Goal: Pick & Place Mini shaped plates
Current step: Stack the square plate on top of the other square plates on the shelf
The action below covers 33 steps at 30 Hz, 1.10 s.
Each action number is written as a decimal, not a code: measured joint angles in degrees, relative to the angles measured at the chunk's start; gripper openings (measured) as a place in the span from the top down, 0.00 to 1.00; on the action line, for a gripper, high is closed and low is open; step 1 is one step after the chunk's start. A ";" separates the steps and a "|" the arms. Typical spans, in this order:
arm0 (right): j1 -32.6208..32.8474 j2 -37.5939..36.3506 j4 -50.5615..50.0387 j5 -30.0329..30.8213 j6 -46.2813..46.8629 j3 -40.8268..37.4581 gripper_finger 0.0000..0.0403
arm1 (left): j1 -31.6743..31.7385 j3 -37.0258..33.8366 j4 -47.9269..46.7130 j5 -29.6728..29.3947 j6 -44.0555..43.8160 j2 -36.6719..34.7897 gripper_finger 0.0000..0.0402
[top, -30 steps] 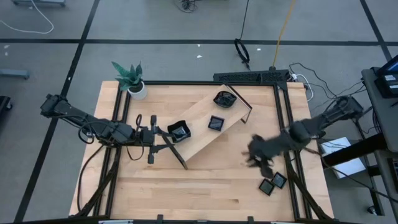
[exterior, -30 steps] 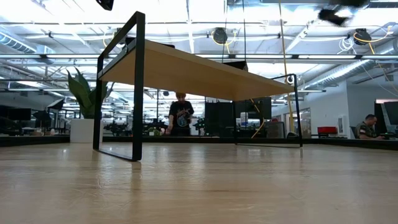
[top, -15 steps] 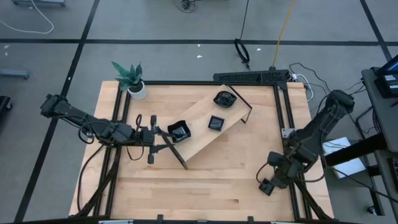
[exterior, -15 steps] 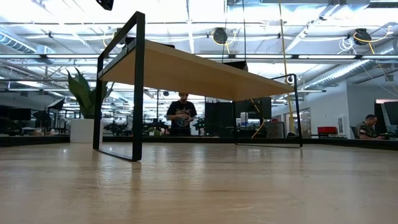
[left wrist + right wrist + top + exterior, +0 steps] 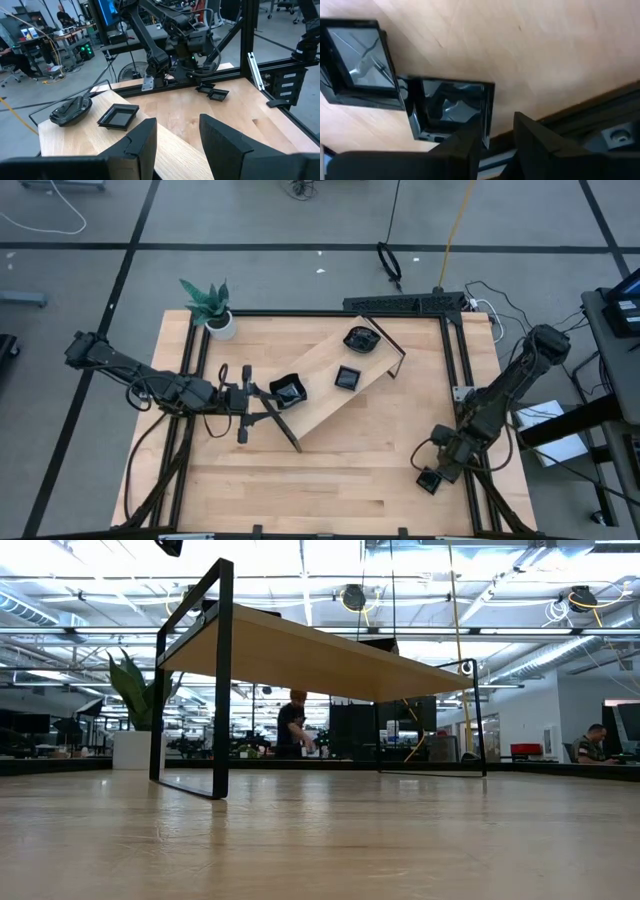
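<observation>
The pale wooden tray (image 5: 322,408) lies slantwise at mid-table and stands raised on its black end rails (image 5: 222,680). On it rest three mini shaped plates: one (image 5: 288,390) at its left end, a square one (image 5: 348,378) and a wavy one (image 5: 362,339). My left gripper (image 5: 262,393) hovers open over the tray's left end, beside the first plate. Two square plates (image 5: 355,60) (image 5: 447,112) lie side by side on the table at the near right. My right gripper (image 5: 497,122) points down over them, narrowly open. One finger (image 5: 470,142) is at the nearer plate's rim, the other beyond it. My right gripper comes down from above at the rim (image 5: 487,112) of the square plate closest to the table's frame. I cannot tell whether the finger touches it. The plate lies flat on the table.
A black frame (image 5: 455,395) runs along the table's sides, close to the two plates by the right gripper. A potted plant (image 5: 212,308) stands at the far left corner. People are in the room beyond the table.
My right gripper has swung from the table's middle right toward the near right corner and sunk to the two plates, tipping from nearly level to pointing down. It has moved only a little in the last half second.
</observation>
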 joint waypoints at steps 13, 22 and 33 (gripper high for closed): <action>-0.76 0.02 2.64 2.67 -2.14 -0.06 0.76 | 0.01 0.00 0.00 0.01 0.01 0.00 0.62; -0.75 0.04 4.65 2.86 -1.91 -2.62 0.76 | 0.01 0.00 0.00 0.00 0.00 -0.02 0.62; -0.77 0.04 5.68 -0.32 -2.02 -3.23 0.78 | 0.00 0.00 0.00 0.00 0.00 0.00 0.62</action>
